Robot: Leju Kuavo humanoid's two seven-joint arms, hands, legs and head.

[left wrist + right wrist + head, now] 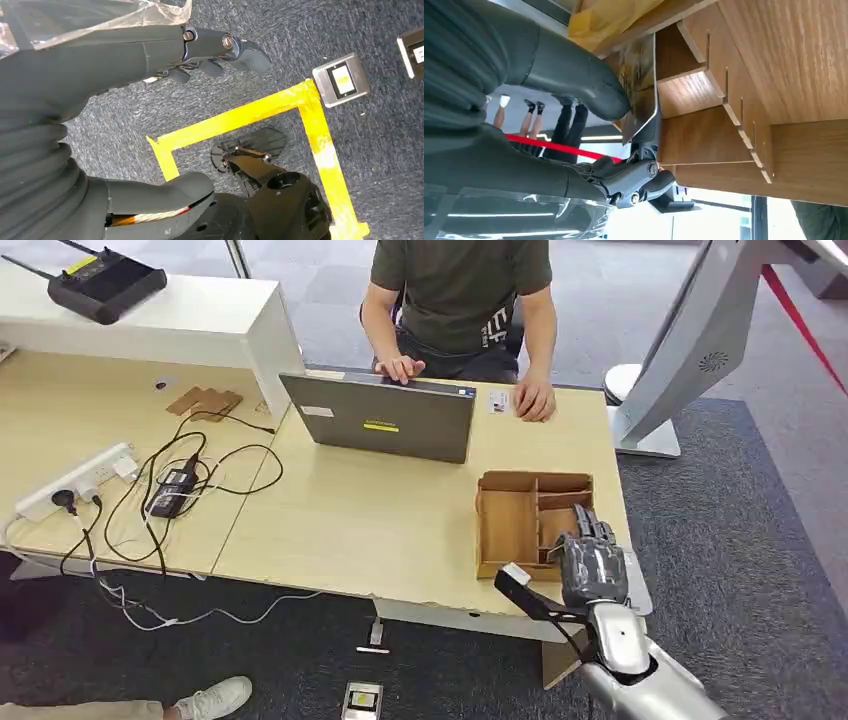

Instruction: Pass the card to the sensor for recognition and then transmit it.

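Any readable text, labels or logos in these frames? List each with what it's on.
None is legible.
Laptop: yellow sticker and white label on lid, too small to read.
Person's shirt: white print near hem, blurred.
Card held by right robot hand: printed face, unreadable.
Floor box: yellow label, blurred.

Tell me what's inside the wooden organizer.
The organizer has one large bare compartment and smaller ones on the right. The right hand reaches into a small one, pinching a card there. What lies beneath the hand is covered.
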